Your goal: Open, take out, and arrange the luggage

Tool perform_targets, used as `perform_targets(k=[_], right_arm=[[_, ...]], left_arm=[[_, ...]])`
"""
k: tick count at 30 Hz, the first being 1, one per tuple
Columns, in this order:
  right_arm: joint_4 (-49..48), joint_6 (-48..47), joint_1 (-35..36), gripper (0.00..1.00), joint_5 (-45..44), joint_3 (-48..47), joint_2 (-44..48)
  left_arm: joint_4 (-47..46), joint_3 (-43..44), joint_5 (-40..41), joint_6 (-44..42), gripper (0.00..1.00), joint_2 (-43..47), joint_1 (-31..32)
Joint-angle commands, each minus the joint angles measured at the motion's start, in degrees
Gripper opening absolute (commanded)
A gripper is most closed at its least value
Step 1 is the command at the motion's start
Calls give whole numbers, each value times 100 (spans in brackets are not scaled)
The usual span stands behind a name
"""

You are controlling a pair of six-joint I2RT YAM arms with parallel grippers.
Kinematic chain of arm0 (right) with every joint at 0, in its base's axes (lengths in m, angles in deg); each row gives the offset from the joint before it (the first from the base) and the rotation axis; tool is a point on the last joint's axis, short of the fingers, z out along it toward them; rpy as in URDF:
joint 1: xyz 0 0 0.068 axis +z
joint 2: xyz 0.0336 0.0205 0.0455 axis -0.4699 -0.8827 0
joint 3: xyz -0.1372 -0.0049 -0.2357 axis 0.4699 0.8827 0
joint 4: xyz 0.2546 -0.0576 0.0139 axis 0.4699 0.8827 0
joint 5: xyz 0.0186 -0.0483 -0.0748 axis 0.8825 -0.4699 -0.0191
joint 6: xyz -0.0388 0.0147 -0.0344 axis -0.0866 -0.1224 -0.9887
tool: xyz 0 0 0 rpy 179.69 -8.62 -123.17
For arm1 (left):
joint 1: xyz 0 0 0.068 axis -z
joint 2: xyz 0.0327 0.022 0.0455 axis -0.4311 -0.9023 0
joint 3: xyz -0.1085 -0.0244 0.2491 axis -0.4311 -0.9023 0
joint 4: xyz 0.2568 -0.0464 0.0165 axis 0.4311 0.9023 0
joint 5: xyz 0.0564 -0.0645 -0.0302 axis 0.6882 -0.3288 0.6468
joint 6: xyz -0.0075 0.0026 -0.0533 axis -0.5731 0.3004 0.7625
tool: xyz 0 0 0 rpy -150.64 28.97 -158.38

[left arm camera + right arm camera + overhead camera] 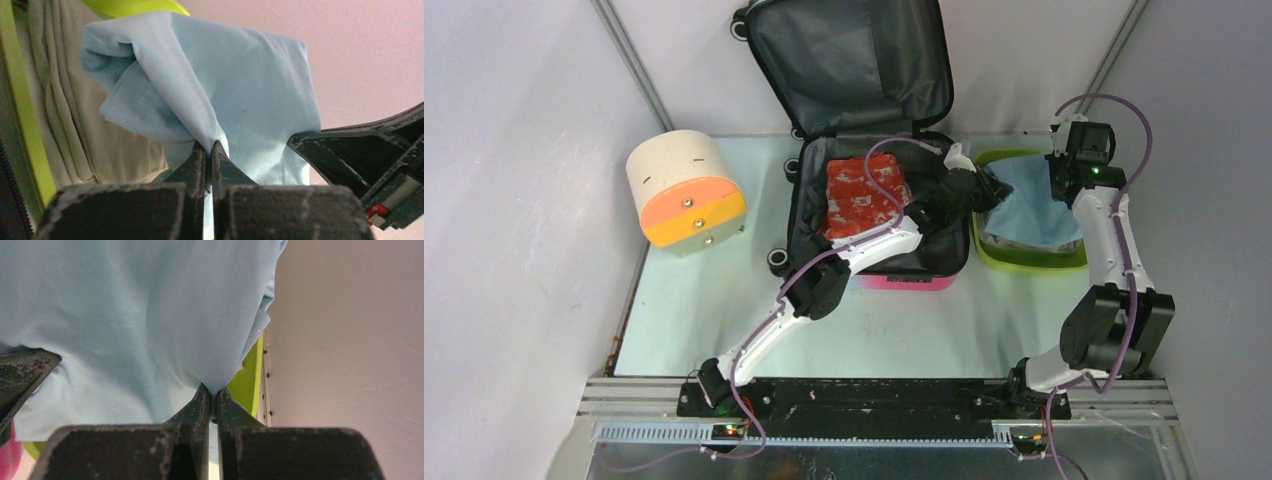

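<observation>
The luggage lies open at the back centre, its lid raised and its dark grey lining showing. A red patterned folded cloth lies in its lower half. A light blue cloth hangs stretched over the lime-green tub. My left gripper is shut on the blue cloth's left edge. My right gripper is shut on its right edge. A beige cloth lies in the tub beneath it.
A cream-and-orange cylinder stands at the left. The tub's green rim is close to the right wall. Metal frame posts run up at the back left and right.
</observation>
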Motion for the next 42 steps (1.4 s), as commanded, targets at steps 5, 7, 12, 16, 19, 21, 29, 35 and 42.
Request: perform_targets(k=[5, 7, 12, 16, 19, 21, 29, 35, 42], right_arm=[[-595, 49, -81, 0, -230, -43, -767], [-672, 67, -96, 0, -279, -43, -969], [-803, 114, -313, 0, -417, -147, -1500], [-827, 236, -390, 0, -404, -287, -1882], [-726, 347, -423, 2, -770, -371, -2081], [-519, 581, -479, 7, -930, -594, -2225], [446, 1207, -468, 42, -633, -1113, -1617], [355, 1613, -445, 35, 91, -741, -1098], [29, 1898, -605, 30, 724, -473, -1441]], left_arm=[[-571, 134, 531, 64, 17, -140, -84], [-564, -25, 533, -73, 32, -83, -120], [-498, -423, 300, -374, 53, 244, -266], [-466, -663, -19, -821, 56, 689, -276], [-586, -1120, -290, -1054, 57, 1224, -267], [-563, -1379, -416, -1282, 58, 1561, -267], [617, -1857, -736, -2045, 60, 2851, -302], [1949, -2401, -879, -2590, 61, 3882, -459], [3107, -3971, -684, -3143, 65, 5248, -1128]])
